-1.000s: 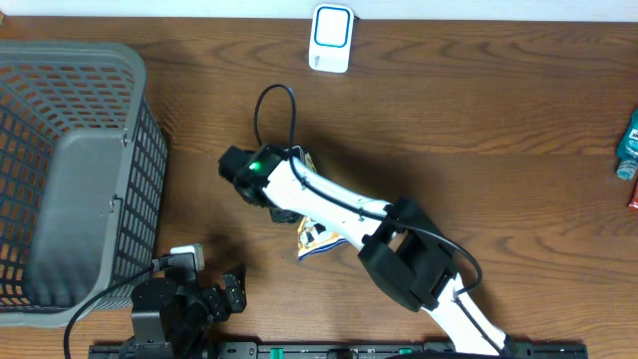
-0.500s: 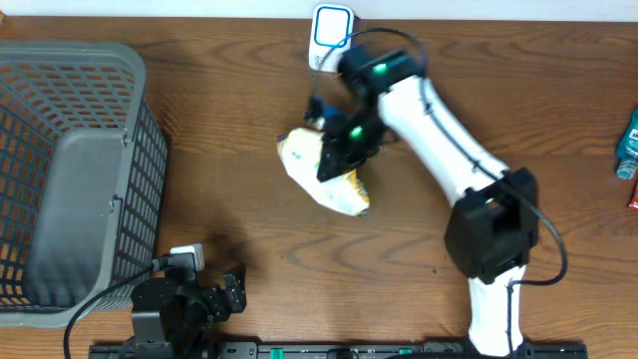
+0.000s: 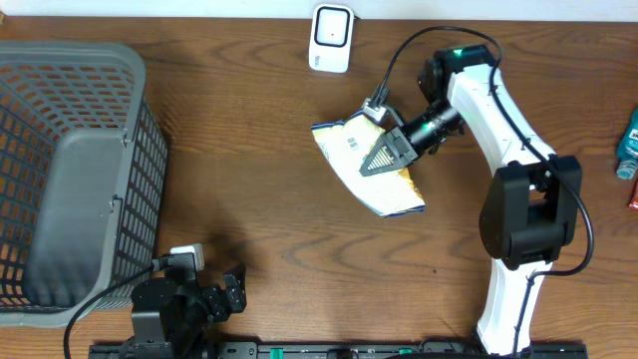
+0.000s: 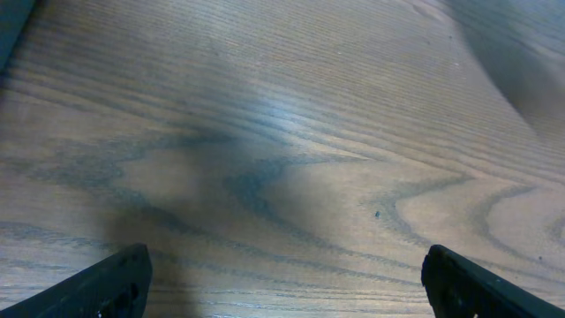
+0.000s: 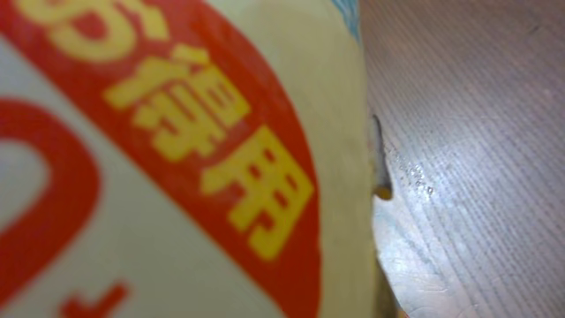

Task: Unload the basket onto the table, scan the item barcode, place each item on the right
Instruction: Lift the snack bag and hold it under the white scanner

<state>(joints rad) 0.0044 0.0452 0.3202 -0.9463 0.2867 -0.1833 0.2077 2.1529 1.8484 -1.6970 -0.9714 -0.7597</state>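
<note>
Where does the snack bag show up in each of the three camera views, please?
Overhead: the snack bag lies right of centre, clamped in the right end effector, below the white scanner.
Left wrist: not in it; only bare table shows.
Right wrist: it fills the left and middle of the picture, cream with a red panel and yellow characters.
Shared landmark: the brown wood-grain table, visible in all three views.

Right gripper pinched closed, arm outstretched; left gripper spread wide.
</note>
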